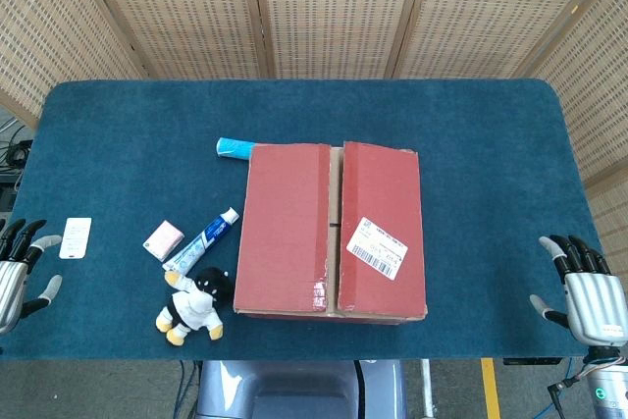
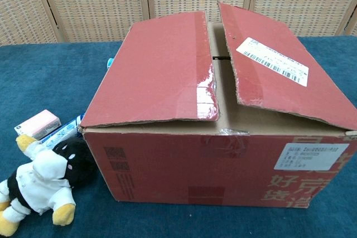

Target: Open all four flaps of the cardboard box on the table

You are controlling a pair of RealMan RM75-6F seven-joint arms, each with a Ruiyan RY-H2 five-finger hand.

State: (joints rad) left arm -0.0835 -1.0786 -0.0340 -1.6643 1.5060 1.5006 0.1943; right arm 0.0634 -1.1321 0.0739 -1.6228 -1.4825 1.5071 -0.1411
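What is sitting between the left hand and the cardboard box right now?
A few small things lie between the left hand and the cardboard box: a white card, a pink eraser-like block, a toothpaste tube and a plush toy. The right hand has bare table before it.

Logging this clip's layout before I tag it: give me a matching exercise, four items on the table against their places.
Things:
1. shipping label
2. plush toy
3. white card
4. blue tube

Places:
A. near the table's left edge, by the left hand
B. sticking out behind the cardboard box's far left corner
C. on the box's right top flap
D. beside the box's near left corner

Pairs: 1-C, 2-D, 3-A, 4-B
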